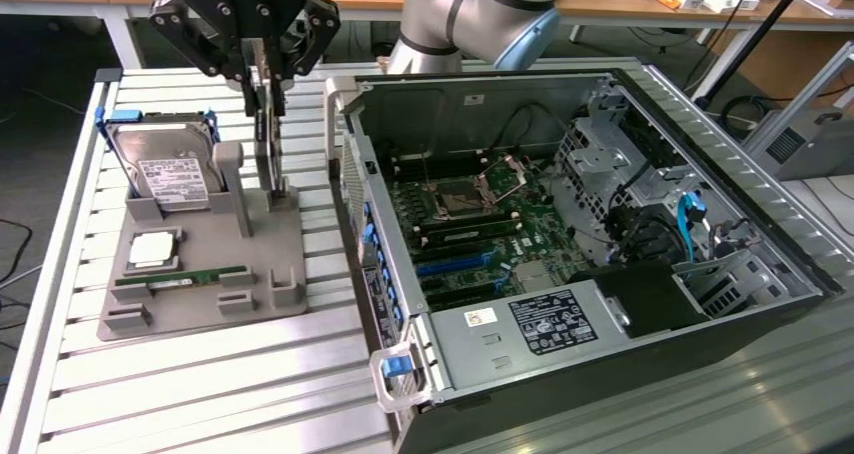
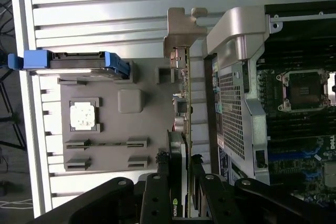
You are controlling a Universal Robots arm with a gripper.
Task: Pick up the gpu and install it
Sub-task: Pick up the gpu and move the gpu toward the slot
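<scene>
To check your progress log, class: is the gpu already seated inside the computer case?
No, the gripper holds the gpu upright at the grey holder, outside the open computer case.

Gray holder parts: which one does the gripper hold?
The gpu: the thin dark card standing on edge in the gripper. The hard drive, processor and memory stick sit untouched.

Thin dark gpu w/ silver bracket, upright on edge, in gripper, at gray holder.
</scene>
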